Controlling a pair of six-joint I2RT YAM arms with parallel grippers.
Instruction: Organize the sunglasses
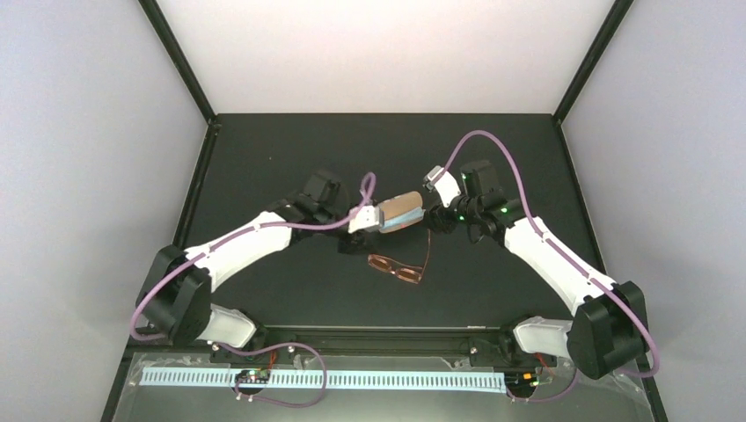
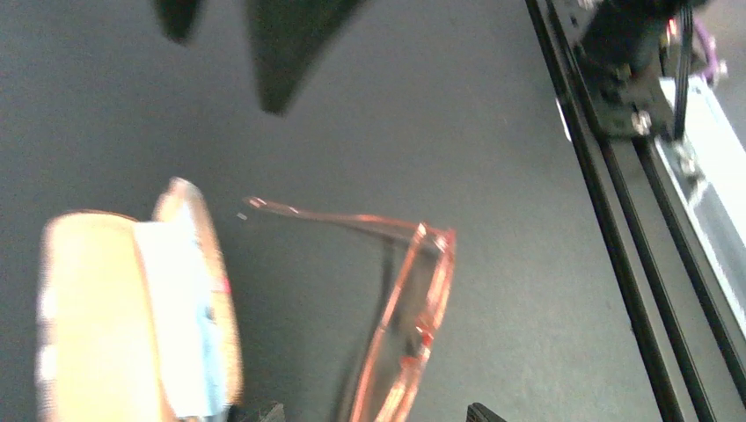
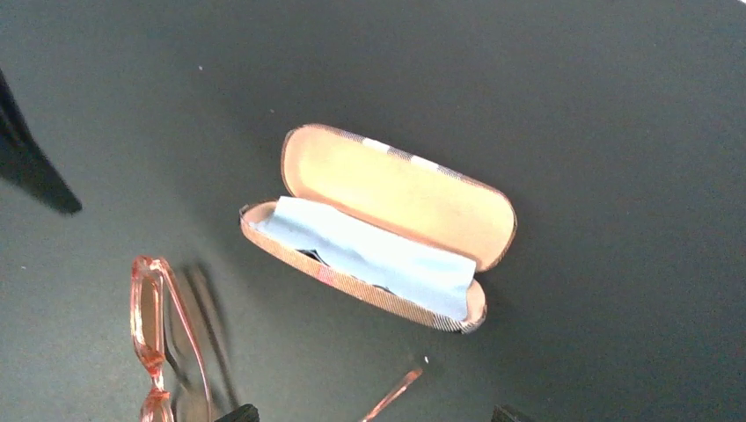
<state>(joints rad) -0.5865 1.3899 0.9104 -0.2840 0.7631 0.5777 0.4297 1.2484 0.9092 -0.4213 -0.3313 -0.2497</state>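
The sunglasses (image 1: 396, 266) lie on the black table with their reddish frame toward the near side and one temple arm reaching up to the right. The open brown case (image 1: 403, 211) lies just behind them with the light-blue cloth (image 3: 369, 251) inside. My left gripper (image 1: 356, 244) hangs over the left of the glasses, jaws wide open. In the left wrist view the frame (image 2: 405, 325) lies between the fingertips and the case (image 2: 97, 316) is at the left. My right gripper (image 1: 437, 221) is open beside the case's right end. A temple tip (image 3: 393, 394) shows between its fingertips, and the case (image 3: 396, 180) lies ahead.
A black rail (image 2: 616, 229) runs along the table's near edge, with the arm bases (image 1: 220, 325) behind it. Black corner posts (image 1: 180, 61) and pale walls close in the table on the left, right and back.
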